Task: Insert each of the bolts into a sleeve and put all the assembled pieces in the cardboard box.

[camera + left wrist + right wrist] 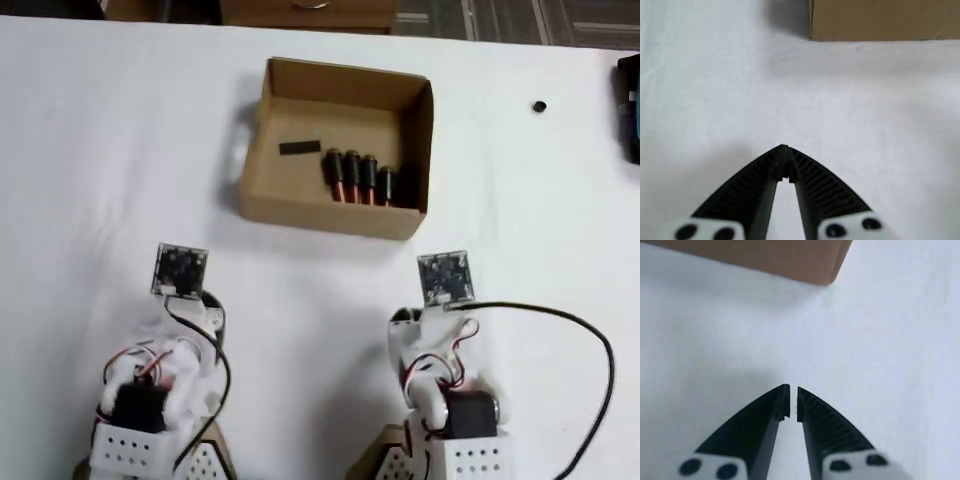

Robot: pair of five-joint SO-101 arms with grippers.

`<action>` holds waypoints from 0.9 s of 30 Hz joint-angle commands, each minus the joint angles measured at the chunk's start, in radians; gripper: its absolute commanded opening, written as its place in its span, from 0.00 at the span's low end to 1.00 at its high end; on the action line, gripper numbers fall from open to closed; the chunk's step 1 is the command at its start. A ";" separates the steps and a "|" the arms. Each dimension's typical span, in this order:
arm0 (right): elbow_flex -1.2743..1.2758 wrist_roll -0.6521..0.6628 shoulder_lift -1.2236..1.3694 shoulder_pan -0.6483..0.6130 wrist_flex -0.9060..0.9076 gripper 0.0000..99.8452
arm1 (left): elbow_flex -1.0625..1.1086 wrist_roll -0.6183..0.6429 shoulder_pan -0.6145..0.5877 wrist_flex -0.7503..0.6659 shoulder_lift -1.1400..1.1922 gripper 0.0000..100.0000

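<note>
Left arm's black fingers (752, 192) are clenched on nothing, low over the white tabletop (80, 150). The open brown cardboard box (320, 215) sits ahead of both arms, with a row of red-and-black bolt-in-sleeve pieces (355, 178) lying side by side inside, toward its right wall. Right arm's black fingers (827, 432) are nearly closed, slightly apart, empty.

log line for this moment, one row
left hand: shut, empty | right hand: nearly shut, empty | assembled pieces: side by side in cardboard box | small black item: loose on table
</note>
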 commanded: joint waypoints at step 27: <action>0.077 0.012 -0.007 0.002 0.053 0.02 | 0.019 -0.005 -0.002 0.061 -0.006 0.02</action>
